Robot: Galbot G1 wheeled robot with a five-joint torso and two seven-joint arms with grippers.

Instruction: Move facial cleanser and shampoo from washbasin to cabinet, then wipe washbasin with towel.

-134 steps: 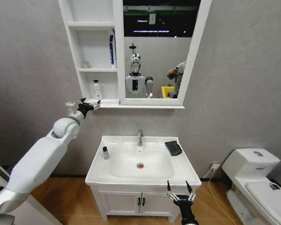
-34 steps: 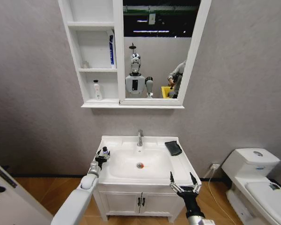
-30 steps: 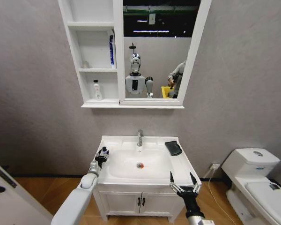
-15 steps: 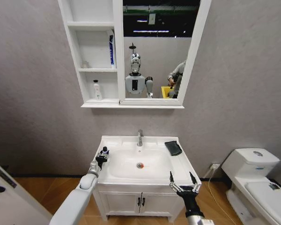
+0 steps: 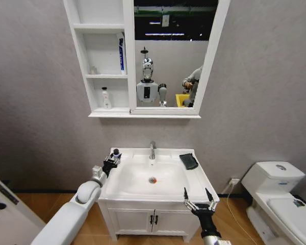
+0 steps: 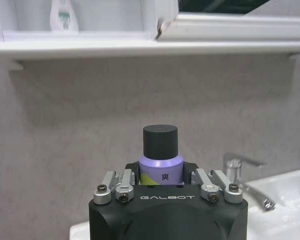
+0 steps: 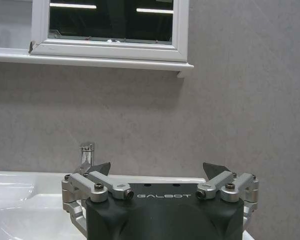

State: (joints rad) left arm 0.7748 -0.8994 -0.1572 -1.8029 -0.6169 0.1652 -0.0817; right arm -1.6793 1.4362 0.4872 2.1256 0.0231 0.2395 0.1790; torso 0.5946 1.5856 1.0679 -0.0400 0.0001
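**Inspector:** Status of the transfer?

**Assistant:** Partly done, by my reading. One white bottle [image 5: 106,97] already stands in the lowest niche of the cabinet [image 5: 99,56]. The second, a purple bottle with a dark cap [image 6: 160,155], is clamped in the left end effector [image 5: 112,161], held above the far-left corner of the washbasin [image 5: 194,178]. It has yet to reach a shelf.

**Inspector:** And the wiping?

**Assistant:** Not begun. The towel [image 5: 188,161] lies folded on the far-right rim of the washbasin. The right end effector [image 5: 198,202] waits at the near-right edge, fingers spread apart.

**Inspector:** Changes against the earlier frames?

**Assistant:** Half a second ago the purple bottle sat lower, at the rim; it is now lifted clear and farther back. The right arm has barely moved
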